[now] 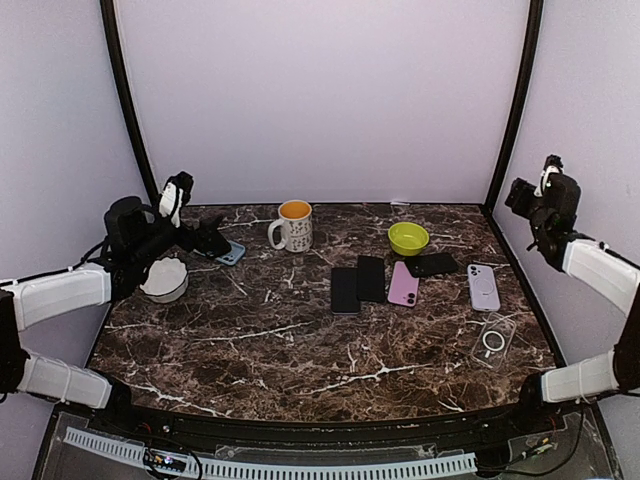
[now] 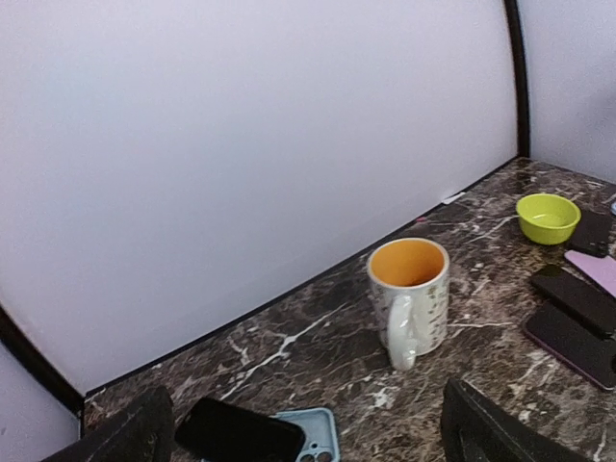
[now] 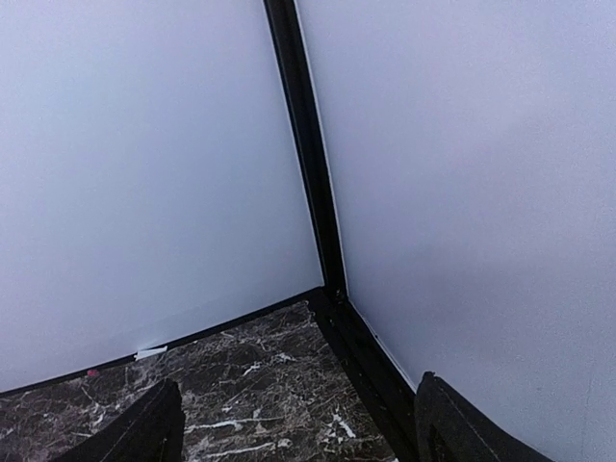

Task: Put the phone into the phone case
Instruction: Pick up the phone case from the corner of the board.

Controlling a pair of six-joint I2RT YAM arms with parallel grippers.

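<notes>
A black phone (image 2: 241,430) lies partly on a light blue phone case (image 2: 318,428) at the table's back left, also seen from above as the blue case (image 1: 232,252). My left gripper (image 1: 212,242) hovers high above the table, open and empty, its fingers (image 2: 130,433) wide apart. Mid-table lie two black phones (image 1: 345,290) (image 1: 371,278), a pink phone (image 1: 403,284), a dark case or phone (image 1: 432,264) and a lavender phone (image 1: 483,287). A clear case (image 1: 493,340) lies at the right front. My right gripper (image 1: 518,194) is raised at the back right corner, open, holding nothing.
A white mug with orange inside (image 1: 292,225) stands at the back, a green bowl (image 1: 408,238) to its right, and a white bowl (image 1: 165,280) under my left arm. The right wrist view faces the black corner post (image 3: 318,192) and walls.
</notes>
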